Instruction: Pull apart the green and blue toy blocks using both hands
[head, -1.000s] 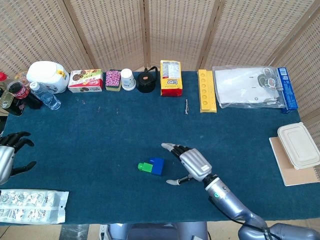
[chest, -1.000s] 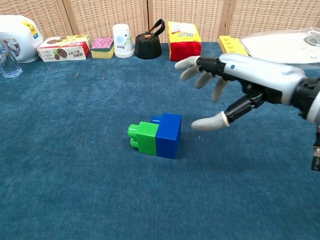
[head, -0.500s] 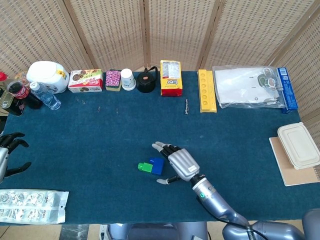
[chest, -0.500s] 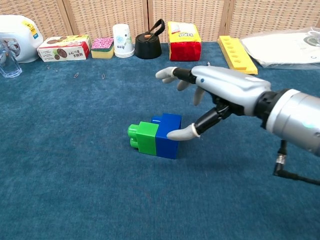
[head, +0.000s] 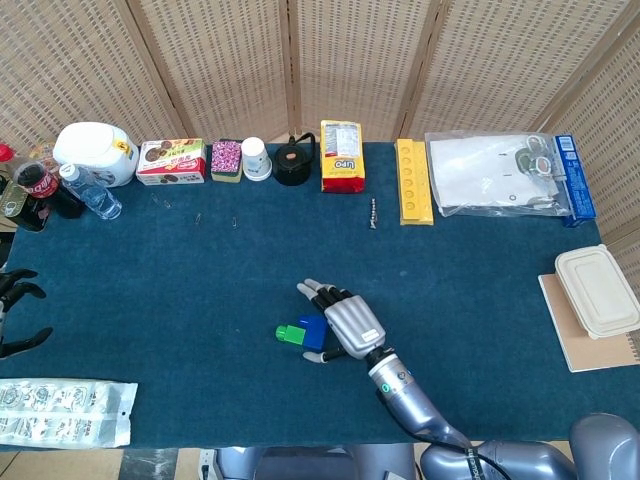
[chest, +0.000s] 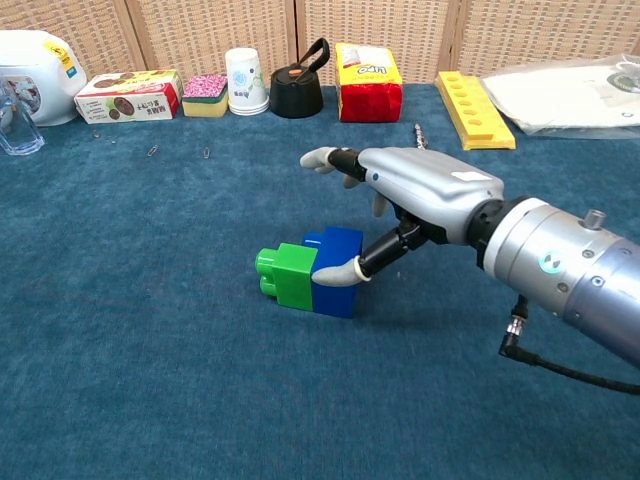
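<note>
The clear plastic bag (head: 497, 172) at the far right of your table (head: 200, 270) holds white sheets and some small items too blurred to name. Your green block (chest: 289, 273) and blue block (chest: 338, 262) sit joined mid-table. Your right hand (chest: 405, 195) arches over the blue one, fingers spread, thumb tip touching its near face (not gripping). Your left hand (head: 14, 312), cut off at the frame edge, shows fingers apart, empty.

Along the table's far edge, the yellow snack bag (head: 342, 155) stands with a black kettle (head: 293, 162), a white cup (head: 256, 158) and a biscuit box (head: 171, 161) to its left. To its right lies a yellow tray (head: 413, 181), then a clear plastic bag (head: 495, 173). Well left of the snack bag sits a white jug (head: 96, 152).
</note>
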